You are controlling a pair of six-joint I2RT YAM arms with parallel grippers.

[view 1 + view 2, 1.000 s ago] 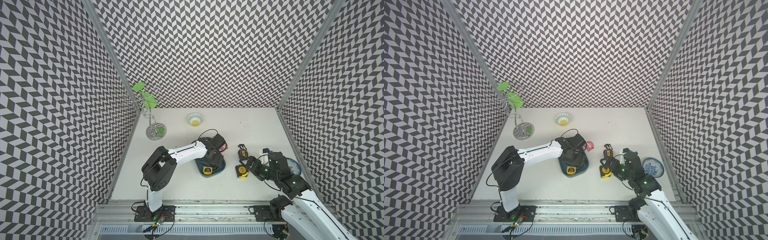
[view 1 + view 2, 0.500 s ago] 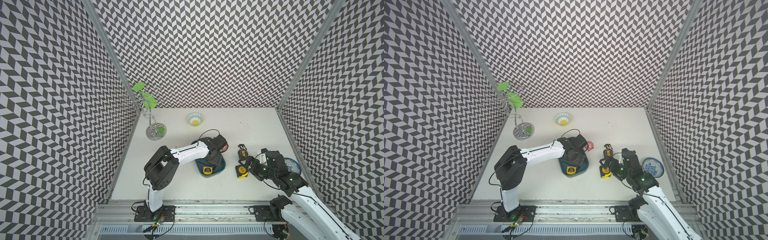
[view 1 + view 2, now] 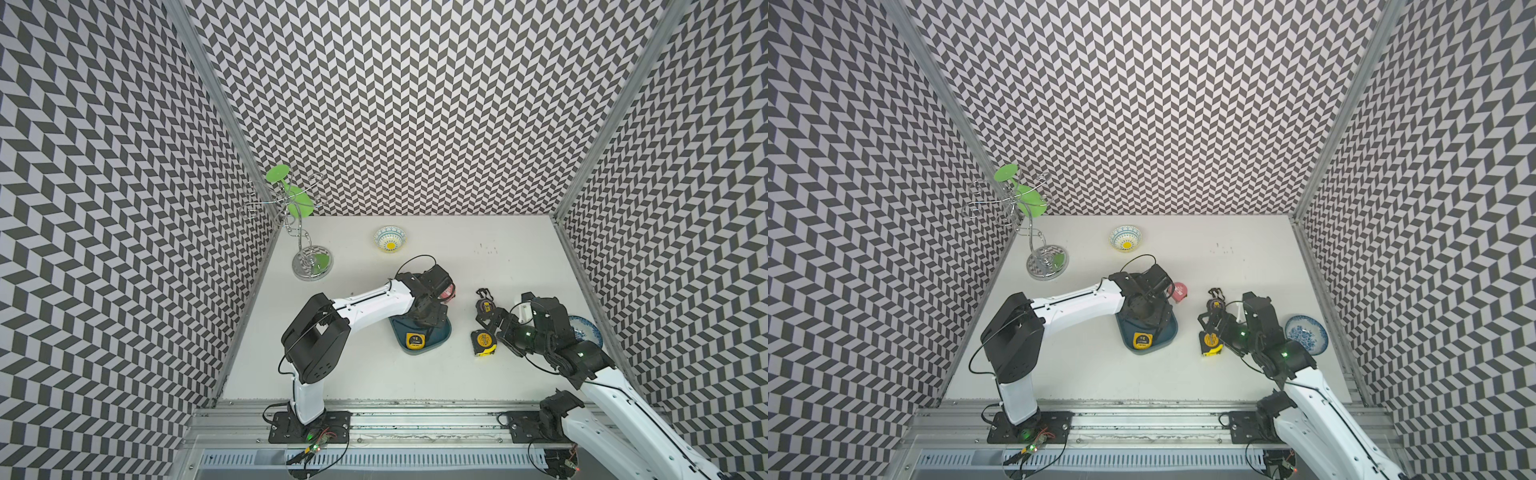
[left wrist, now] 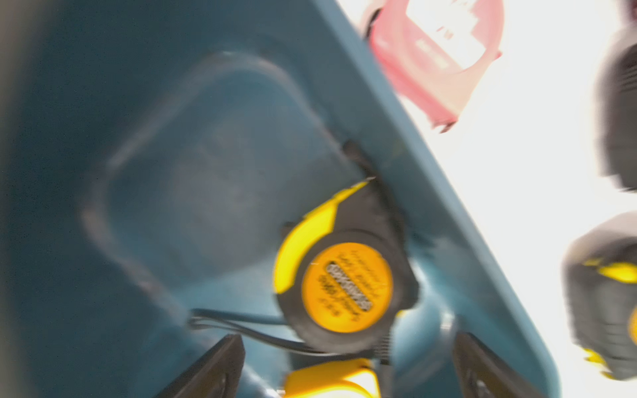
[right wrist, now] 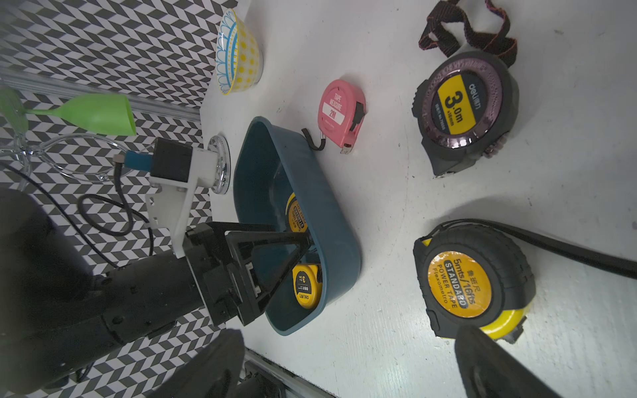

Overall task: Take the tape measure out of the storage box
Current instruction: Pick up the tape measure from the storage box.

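We see the left pincer (image 4: 350, 339) reaching into the storage box (image 5: 339, 234) on the desk (image 3: 415, 374), its jaws spread wide and gripping nothing. Inside lie an orange-labelled tape measure (image 4: 346, 287) and a yellow tape measure (image 5: 306, 286), near its fingertips. The right pincer (image 5: 350, 332) hangs wide open and empty beside the box.

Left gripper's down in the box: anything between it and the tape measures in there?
Nothing visible. The left gripper is open inside the storage box, the yellow tape measure between its fingers and the black-and-yellow tape measure just ahead.
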